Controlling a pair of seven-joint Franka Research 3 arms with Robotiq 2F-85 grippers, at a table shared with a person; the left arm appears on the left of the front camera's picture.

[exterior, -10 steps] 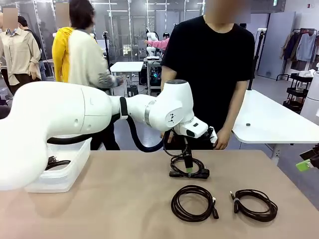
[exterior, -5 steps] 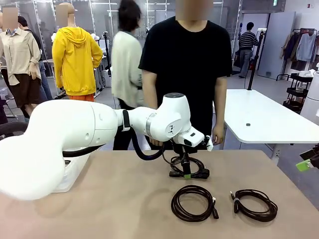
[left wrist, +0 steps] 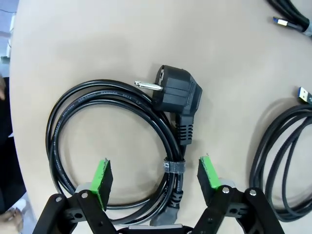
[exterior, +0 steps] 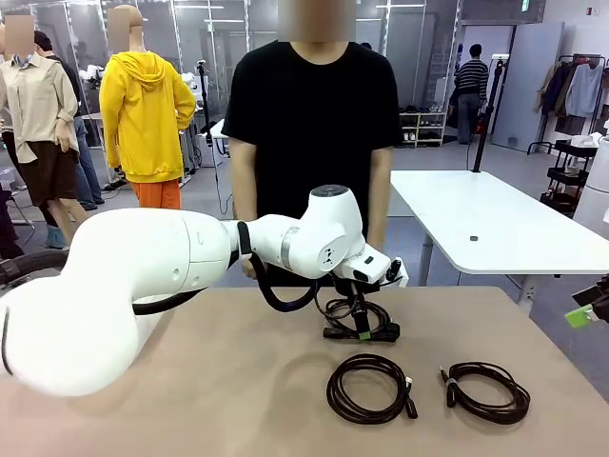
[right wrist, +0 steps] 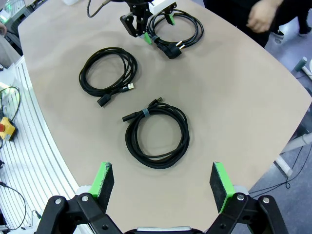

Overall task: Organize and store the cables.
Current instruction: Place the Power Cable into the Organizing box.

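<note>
Three coiled black cables lie on the tan table (exterior: 238,381). The far one is a power cord (exterior: 383,332) with a black plug (left wrist: 178,92). My left gripper (exterior: 359,330) hangs open right over it. In the left wrist view its green pads (left wrist: 102,175) straddle the strapped side of the coil (left wrist: 52,146), with the left gripper (left wrist: 156,175) not closed on it. Nearer lie a middle coil (exterior: 333,390) and a right coil (exterior: 487,413). My right gripper (right wrist: 161,183) stands open high up, off to the right of the right coil (right wrist: 131,141), holding nothing.
A person in a black shirt (exterior: 314,124) stands at the table's far edge, a hand (right wrist: 263,17) near the table's rim. My big white left arm (exterior: 143,276) covers the table's left side. A white table (exterior: 504,228) stands behind on the right.
My left arm has swung lower, now hiding the clear bin at the left. Its gripper has sunk slightly over the power cord. The person has stepped left.
</note>
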